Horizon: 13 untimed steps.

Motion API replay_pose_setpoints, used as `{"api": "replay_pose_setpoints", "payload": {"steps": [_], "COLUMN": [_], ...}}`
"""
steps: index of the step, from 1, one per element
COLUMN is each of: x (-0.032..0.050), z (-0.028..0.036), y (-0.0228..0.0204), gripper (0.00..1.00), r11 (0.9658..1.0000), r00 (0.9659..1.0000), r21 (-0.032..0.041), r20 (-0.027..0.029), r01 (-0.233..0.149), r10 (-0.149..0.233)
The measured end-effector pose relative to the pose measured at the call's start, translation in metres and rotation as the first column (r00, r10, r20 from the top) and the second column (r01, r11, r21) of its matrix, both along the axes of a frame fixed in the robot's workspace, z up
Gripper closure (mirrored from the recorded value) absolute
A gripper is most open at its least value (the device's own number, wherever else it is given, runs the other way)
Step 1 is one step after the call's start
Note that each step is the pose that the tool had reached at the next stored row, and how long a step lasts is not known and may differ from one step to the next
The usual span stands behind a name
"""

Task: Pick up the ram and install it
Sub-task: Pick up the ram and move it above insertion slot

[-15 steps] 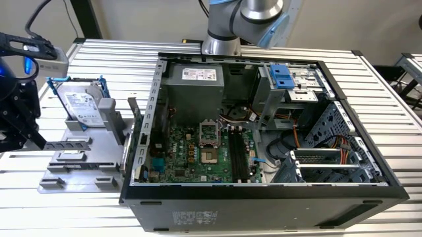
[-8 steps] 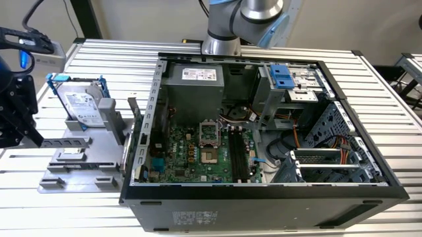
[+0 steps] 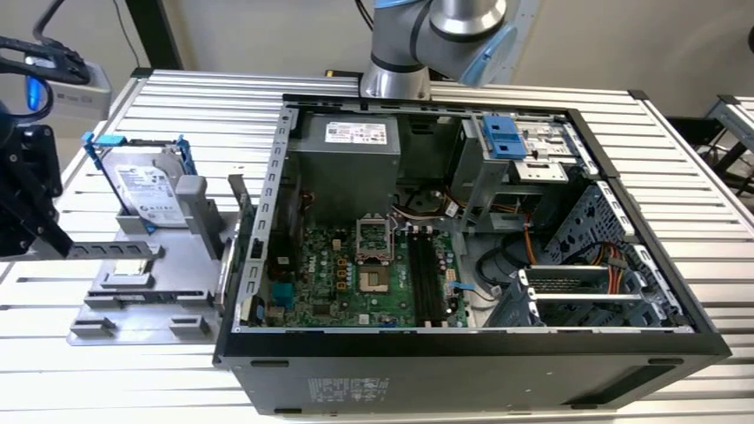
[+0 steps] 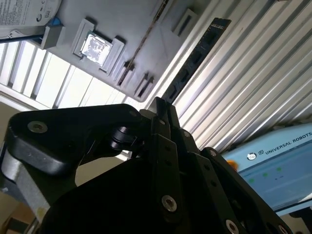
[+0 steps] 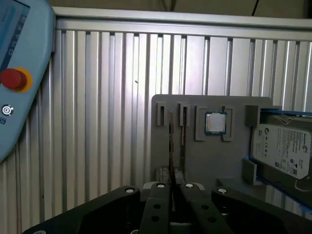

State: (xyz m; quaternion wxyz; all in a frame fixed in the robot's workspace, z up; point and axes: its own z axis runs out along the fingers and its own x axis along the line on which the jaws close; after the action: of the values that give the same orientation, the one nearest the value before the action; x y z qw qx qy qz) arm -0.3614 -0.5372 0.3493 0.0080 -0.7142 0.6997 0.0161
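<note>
The ram (image 4: 195, 58) is a long dark stick with a row of black chips, jutting out from between my black fingers. In the first wrist view the ram (image 5: 171, 146) shows edge-on as a thin dark line over the grey fixture (image 5: 214, 161). My gripper (image 4: 160, 105) (image 5: 173, 187) is shut on one end of it. In the exterior view the gripper (image 3: 30, 212) hangs at the far left, beside the fixture (image 3: 141, 305) and well away from the open computer case (image 3: 471, 340). The motherboard's long black memory slots (image 3: 426, 274) lie inside the case.
On the fixture sit a silver hard drive with blue rails (image 3: 147, 190) (image 5: 282, 146) and a small square processor (image 3: 130, 274) (image 5: 215, 123) (image 4: 96, 46). A blue-grey pendant with a red button (image 5: 19, 73) lies on the ribbed metal table (image 3: 707, 177). The arm's base (image 3: 395, 79) stands behind the case.
</note>
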Motion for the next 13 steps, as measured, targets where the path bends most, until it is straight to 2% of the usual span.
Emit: {"api": "replay_pose_setpoints", "payload": {"steps": [13], "x": [0.0], "z": [0.0154], "y": [0.0], "gripper": [1.0], "r11": [1.0], "r00": [1.0], "r21": [-0.0001], "r20": [-0.0001], "r01": [0.0], "r10": [0.0]}}
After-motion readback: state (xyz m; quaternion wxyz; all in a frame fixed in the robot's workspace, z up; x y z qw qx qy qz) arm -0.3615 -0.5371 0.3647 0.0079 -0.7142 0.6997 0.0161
